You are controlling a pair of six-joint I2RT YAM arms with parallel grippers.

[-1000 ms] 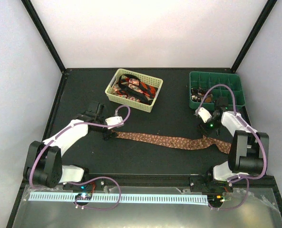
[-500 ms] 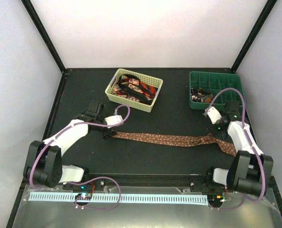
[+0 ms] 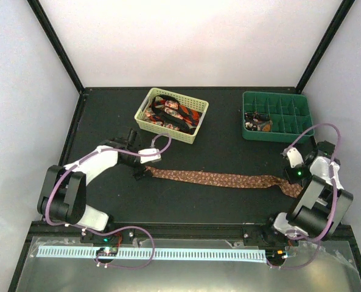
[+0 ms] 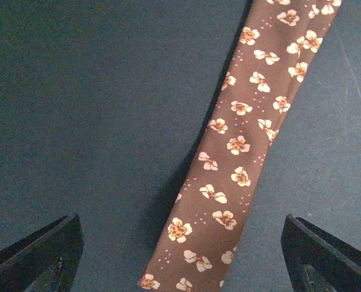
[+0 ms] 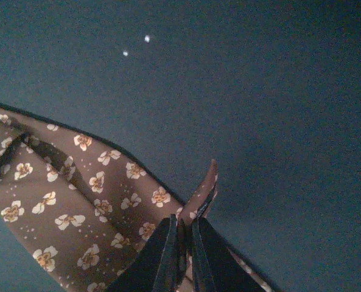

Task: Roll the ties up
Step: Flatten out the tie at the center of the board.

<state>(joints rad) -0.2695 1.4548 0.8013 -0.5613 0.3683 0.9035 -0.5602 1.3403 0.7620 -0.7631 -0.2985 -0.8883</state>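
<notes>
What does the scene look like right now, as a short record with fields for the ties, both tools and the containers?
Brown tie: unrolled, lying stretched across the table
Left tool: open, straddling the tie's narrow end, not gripping
Right tool: shut, pinching a raised fold at the tie's wide end
Yellow basket: holds bunched red-and-black ties
Green tray: dark item in a left compartment, too small to identify
</notes>
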